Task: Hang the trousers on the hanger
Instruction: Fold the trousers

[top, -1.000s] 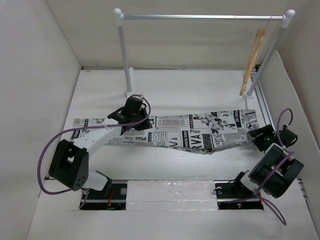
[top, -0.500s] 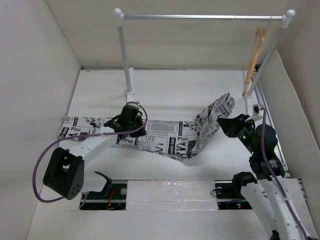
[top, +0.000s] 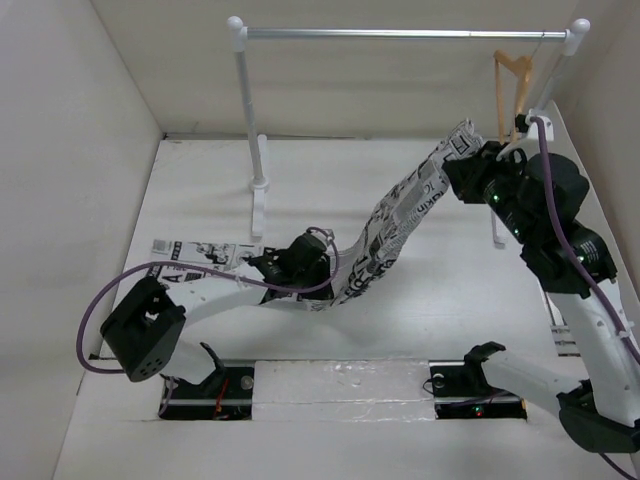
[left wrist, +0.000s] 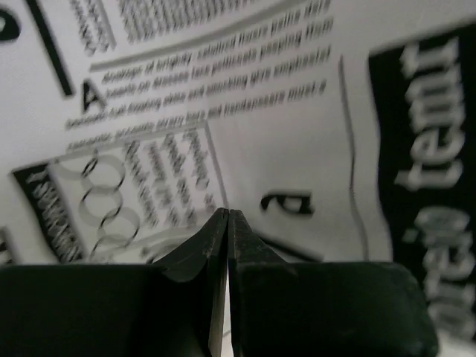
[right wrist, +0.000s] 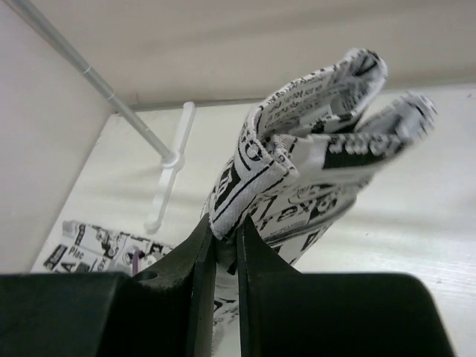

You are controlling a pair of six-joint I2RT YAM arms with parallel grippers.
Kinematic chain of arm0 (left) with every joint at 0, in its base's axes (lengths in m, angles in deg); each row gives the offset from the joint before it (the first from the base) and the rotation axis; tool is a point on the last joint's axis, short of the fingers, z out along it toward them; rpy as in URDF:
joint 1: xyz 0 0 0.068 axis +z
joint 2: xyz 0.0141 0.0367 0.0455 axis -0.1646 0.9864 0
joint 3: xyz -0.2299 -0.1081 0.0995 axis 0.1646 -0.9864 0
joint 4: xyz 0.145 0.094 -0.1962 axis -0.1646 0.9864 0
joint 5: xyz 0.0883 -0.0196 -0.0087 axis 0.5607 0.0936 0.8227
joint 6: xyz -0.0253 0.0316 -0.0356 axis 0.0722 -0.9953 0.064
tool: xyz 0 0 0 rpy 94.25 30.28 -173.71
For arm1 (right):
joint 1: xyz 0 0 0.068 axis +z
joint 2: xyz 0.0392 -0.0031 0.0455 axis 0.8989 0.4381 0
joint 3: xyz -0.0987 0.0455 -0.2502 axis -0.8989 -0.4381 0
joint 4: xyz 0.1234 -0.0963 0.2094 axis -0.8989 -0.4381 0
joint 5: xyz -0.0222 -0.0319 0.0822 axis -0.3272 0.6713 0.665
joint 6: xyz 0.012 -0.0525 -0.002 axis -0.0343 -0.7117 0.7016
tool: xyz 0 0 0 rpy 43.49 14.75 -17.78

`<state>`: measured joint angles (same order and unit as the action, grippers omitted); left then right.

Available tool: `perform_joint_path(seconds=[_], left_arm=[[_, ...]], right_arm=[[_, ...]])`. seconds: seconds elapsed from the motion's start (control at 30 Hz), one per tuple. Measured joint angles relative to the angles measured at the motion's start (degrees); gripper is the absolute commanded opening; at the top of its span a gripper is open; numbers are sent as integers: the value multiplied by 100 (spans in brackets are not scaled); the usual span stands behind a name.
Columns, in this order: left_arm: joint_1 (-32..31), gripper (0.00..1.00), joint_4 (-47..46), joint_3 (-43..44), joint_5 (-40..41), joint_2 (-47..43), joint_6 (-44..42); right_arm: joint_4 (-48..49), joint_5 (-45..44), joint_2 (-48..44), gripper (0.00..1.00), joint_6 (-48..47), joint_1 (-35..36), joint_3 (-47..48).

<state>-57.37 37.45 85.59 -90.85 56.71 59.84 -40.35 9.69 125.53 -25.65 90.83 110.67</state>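
Top external: trousers (top: 395, 225) run from the surface (top: 330, 180) at lower left up to the right claw (top: 458, 160), high beside the hanger (top: 497, 90) hanging on the rail (top: 400, 34); left claw (top: 305, 275) sits on the low part. Left wrist: claw pressed together, print filling view. Right wrist: claw pinching a folded trousers edge off the surface.

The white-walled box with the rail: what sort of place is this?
Probably a lab test cell for robots, not a shop. Plain white walls box in a table, a left arm and right arm are bolted at its near edge, and a small rail carries one hanger for the trousers.
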Motion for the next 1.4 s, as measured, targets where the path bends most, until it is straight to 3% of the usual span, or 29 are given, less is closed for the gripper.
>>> perform_joint_path(seconds=[0.23,0.43,0.57,0.67,0.77,0.83,0.97,1.13,1.27,1.33,1.4], left_arm=[[-752,0,-651,831,-125,1263,442],[-1217,0,-833,1873,-197,2507,629],[-693,0,-516,1360,-140,1574,595],[452,3,24,1121,70,-55,448],[1871,3,413,1419,481,-1611,254],[2402,4,916,2227,1123,-2184,118],[2371,8,1327,3967,1930,-2337,-162],[2352,10,1797,6284,2865,-1919,-632],[2352,14,1873,6935,3281,-1891,-870],[2354,23,1915,6734,3440,-2114,-894],[2352,29,1954,6323,3580,-2363,-890]], right_arm=[[-127,400,584,0,-529,-511,848],[-98,599,984,0,-640,-7,863],[28,780,1392,0,-680,291,863],[227,925,1753,0,-719,463,887],[328,997,2234,0,-743,802,1130],[446,1049,2671,0,-756,1150,1403],[708,1202,3687,0,-756,1871,2124],[1432,1582,5394,0,-531,2691,3296],[2065,2087,7206,56,26,3311,4642],[2194,2483,8264,62,236,3591,5574],[2033,2730,8747,67,293,3801,5657]])
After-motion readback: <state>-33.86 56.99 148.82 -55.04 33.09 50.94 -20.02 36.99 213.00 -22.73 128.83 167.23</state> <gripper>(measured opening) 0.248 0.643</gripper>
